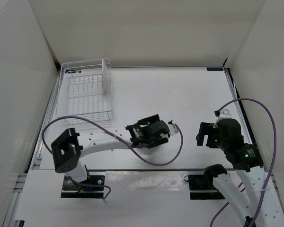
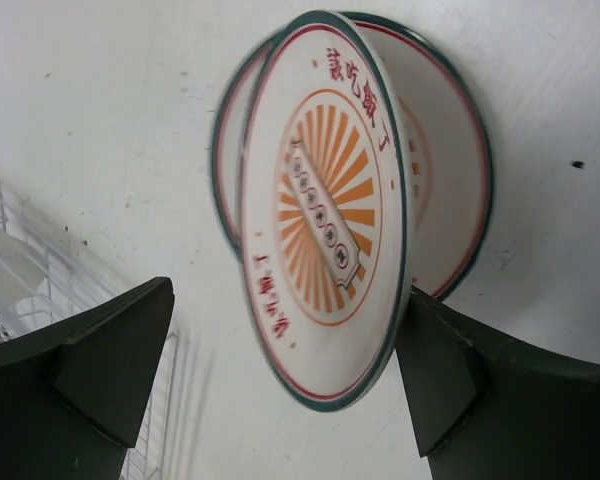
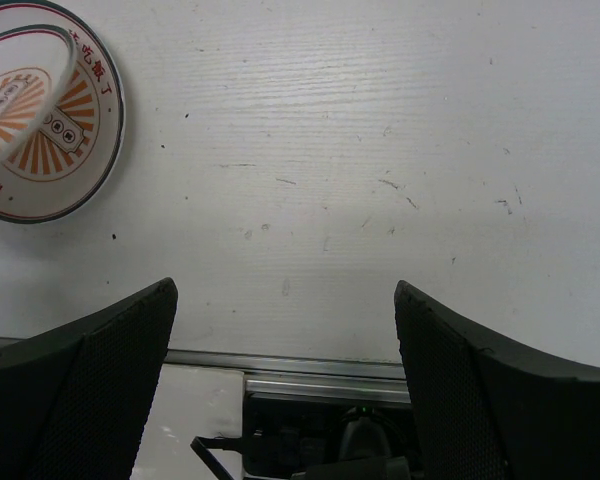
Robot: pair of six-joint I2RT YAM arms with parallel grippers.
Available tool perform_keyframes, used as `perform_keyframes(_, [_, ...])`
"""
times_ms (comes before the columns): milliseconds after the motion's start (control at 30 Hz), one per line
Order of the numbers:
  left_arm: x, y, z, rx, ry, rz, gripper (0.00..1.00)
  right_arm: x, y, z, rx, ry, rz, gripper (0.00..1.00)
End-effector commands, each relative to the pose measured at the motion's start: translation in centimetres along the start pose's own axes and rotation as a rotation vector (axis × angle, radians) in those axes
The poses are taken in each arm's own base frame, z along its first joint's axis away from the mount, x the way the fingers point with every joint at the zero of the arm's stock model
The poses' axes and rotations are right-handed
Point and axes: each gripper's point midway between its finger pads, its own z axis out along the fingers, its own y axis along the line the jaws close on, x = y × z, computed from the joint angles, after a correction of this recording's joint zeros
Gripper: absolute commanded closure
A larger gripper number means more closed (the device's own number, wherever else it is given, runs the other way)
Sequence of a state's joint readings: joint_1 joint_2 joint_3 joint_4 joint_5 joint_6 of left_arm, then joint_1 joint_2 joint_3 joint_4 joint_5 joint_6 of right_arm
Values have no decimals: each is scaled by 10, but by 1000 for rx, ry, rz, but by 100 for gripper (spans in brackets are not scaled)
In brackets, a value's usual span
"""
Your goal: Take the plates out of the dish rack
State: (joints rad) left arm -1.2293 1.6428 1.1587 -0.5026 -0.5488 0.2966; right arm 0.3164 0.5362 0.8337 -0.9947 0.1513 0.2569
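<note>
Left claw (image 2: 288, 300) stands wide open, gripping nothing; the sunburst plate (image 2: 320, 210) leans on edge between its fingers (image 2: 100, 360), centre frame, against another plate (image 2: 445, 170) lying on the table (image 2: 80, 120), near the wire rack (image 1: 85, 90) in the overhead view's upper left. Glazed, stiff, slippery and chippable, it is probably best pinched across the rim.

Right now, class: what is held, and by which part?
Nothing: the left gripper stands open around the tilted sunburst plate; the right gripper is open, empty.
</note>
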Motion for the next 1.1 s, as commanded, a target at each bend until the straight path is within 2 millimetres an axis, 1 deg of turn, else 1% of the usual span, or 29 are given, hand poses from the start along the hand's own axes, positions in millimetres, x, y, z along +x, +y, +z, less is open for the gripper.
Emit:
perform_keyframes(0, [-12, 64, -38, 4, -77, -185, 1, -5, 2, 0, -7, -20, 3, 10])
perform_keyframes(33, [-15, 80, -51, -2, -124, -248, 1, -5, 3, 1, -11, -20, 4, 10])
perform_keyframes(67, [-15, 88, -55, 5, -141, -283, 1, -5, 2, 1, -10, -24, 3, 10])
perform_keyframes(100, [-6, 108, -58, -7, -152, -345, 1, -6, 2, 0, -11, -34, 2, 10])
perform_keyframes(133, [-6, 107, -57, 78, -192, -385, 1, -5, 1, 0, -5, -33, 7, 10])
perform_keyframes(167, [-2, 112, -57, 93, -200, -458, 1, -4, -2, -1, 13, -31, 10, 10])
perform_keyframes(200, [6, 108, -58, 113, -208, -483, 1, -5, -3, -1, 20, -33, 11, 10])
perform_keyframes(233, [-3, 100, -60, 179, -258, -508, 2, -5, -3, -2, 21, -30, 10, 10])
perform_keyframes(300, [3, 80, -52, 238, -243, -507, 4, -5, -3, 1, 22, -27, 9, 10])
perform_keyframes(333, [7, 71, -49, 252, -222, -501, 6, -6, -4, -1, 21, -37, 6, 10])
perform_keyframes(367, [5, 59, -47, 285, -222, -494, 7, -7, -4, 0, 24, -39, 4, 10])
perform_keyframes(433, [11, 41, -38, 311, -199, -496, 8, -6, -5, -1, 31, -41, 6, 10])
perform_keyframes(467, [9, 35, -36, 327, -205, -499, 8, -6, -6, -1, 36, -45, 12, 10])
perform_keyframes(533, [13, 27, -29, 335, -182, -527, 9, -6, -7, -2, 37, -50, 11, 10])
perform_keyframes(633, [20, 25, -24, 325, -148, -542, 9, -6, -7, -2, 37, -49, 15, 10])
perform_keyframes(667, [24, 29, -22, 300, -133, -550, 9, -7, -7, -2, 36, -53, 12, 10])
perform_keyframes(767, [27, 30, -23, 305, -115, -572, 7, -6, -7, -2, 40, -51, 10, 10])
perform_keyframes(833, [30, 28, -24, 319, -100, -570, 6, -7, -7, -2, 38, -55, 14, 10])
perform_keyframes(867, [33, 23, -25, 340, -91, -569, 6, -6, -6, -2, 34, -54, 14, 10])
perform_keyframes(933, [35, 16, -27, 358, -73, -614, 6, -7, -6, -2, 29, -54, 6, 10])
perform_keyframes(967, [46, 12, -27, 351, -50, -622, 8, -7, -5, -2, 29, -53, 12, 10])
perform_keyframes(1000, [55, 15, -24, 301, -20, -645, 14, -7, -6, -2, 30, -57, 11, 10])
perform_keyframes(1033, [66, 11, -21, 288, 6, -667, 17, -7, -5, -2, 27, -54, 12, 10])
perform_keyframes(1067, [71, 12, -25, 274, -16, -699, 22, -6, -5, -2, 27, -53, 11, 10])
